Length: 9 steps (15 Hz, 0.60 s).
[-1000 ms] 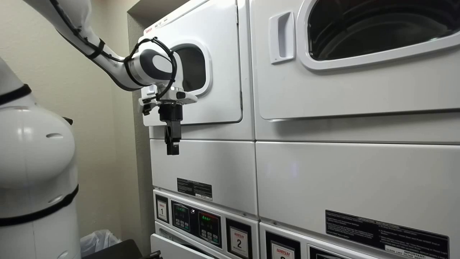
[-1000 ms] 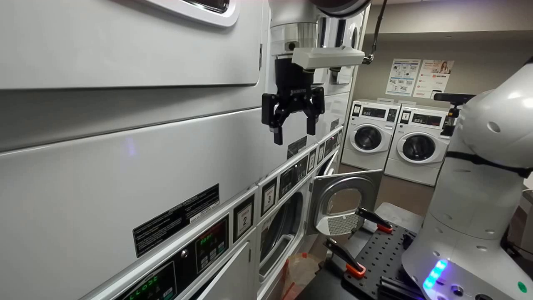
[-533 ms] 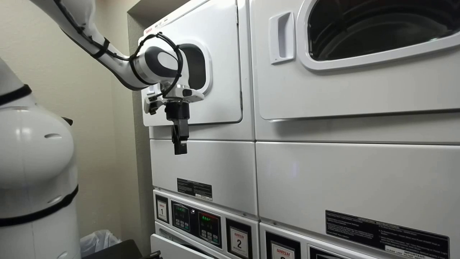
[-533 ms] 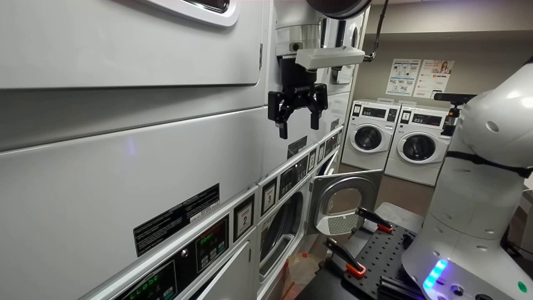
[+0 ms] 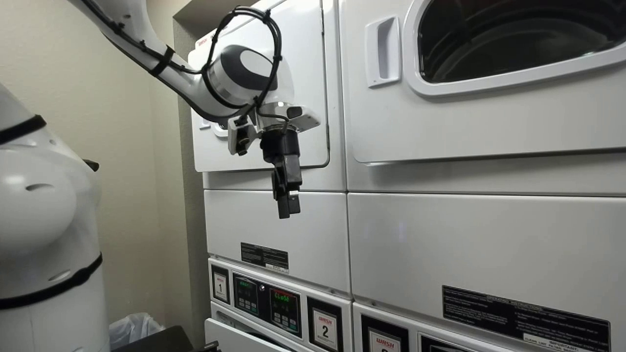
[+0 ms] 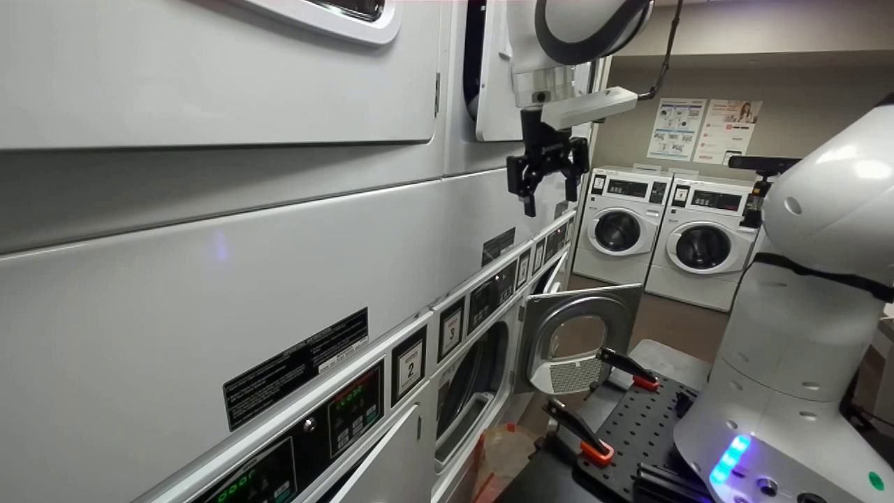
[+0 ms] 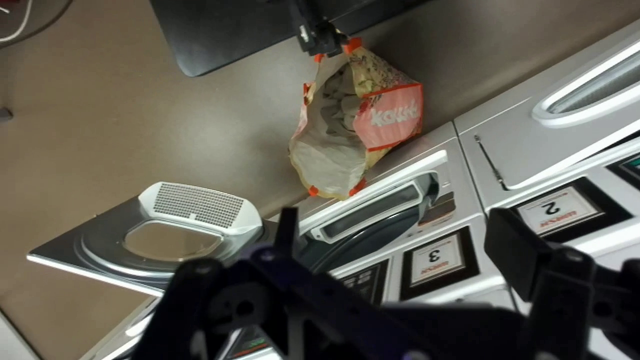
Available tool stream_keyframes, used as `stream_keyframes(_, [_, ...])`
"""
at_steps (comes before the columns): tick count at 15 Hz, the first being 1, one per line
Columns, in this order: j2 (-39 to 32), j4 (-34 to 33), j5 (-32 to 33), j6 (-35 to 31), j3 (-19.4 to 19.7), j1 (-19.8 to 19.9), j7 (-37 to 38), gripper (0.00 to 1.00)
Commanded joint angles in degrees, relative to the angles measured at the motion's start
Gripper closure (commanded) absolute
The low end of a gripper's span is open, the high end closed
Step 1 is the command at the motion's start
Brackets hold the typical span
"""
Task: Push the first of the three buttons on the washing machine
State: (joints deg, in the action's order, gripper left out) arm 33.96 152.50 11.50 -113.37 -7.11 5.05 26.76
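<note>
The jaws are spread wide with nothing between them, aimed down, above the strip of control panels [image 5: 264,305] and out in front of it. The buttons [image 5: 284,319] lie well below the jaws, as small keys under lit displays [image 5: 282,297]; which three are meant, and on which panel, I cannot tell, the keys being too small to count. That doubt is probably the main hazard: two keypads [image 5: 247,304] sit side by side beneath the jaws, so the wrong one could easily take the press. This far apart, the fingers [image 7: 287,230] might also bring the wrong tip to the panel or catch a neighbouring key; drawing them together first should give a finer point. Going lower risks fouling the wide-open metal door [image 6: 576,370] or the white door [image 6: 387,461] standing ajar, both jutting out below the jaws. Downward tips may also slide along the panel face instead of pushing in. Counted: two lit displays and three number plates [image 5: 325,328] in an exterior view, one plate cut off by the edge; below the jaws, one printed bag [image 7: 372,125], and two clamps [image 6: 580,429] on the table [image 6: 538,468]; beyond the jaws, two front-loading washers [image 6: 621,227] and two posters [image 6: 676,129].
</note>
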Motion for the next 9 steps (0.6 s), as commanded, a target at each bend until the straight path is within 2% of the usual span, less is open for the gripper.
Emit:
stream_keyframes(1, [-0.9,0.6,4.7,-1.9,4.6,4.9,-3.9,0.37])
stream_keyframes(6, [-6.5,-0.9,6.7,-6.6,11.9,7.7,-13.8,0.76])
stream_keyframes(7, [-7.1,-1.1,6.4,-7.3,12.8,7.6,-16.1,0.85])
stream_keyframes(9, [-9.8,-1.6,6.9,-10.1,14.2,7.4,-20.3,0.96])
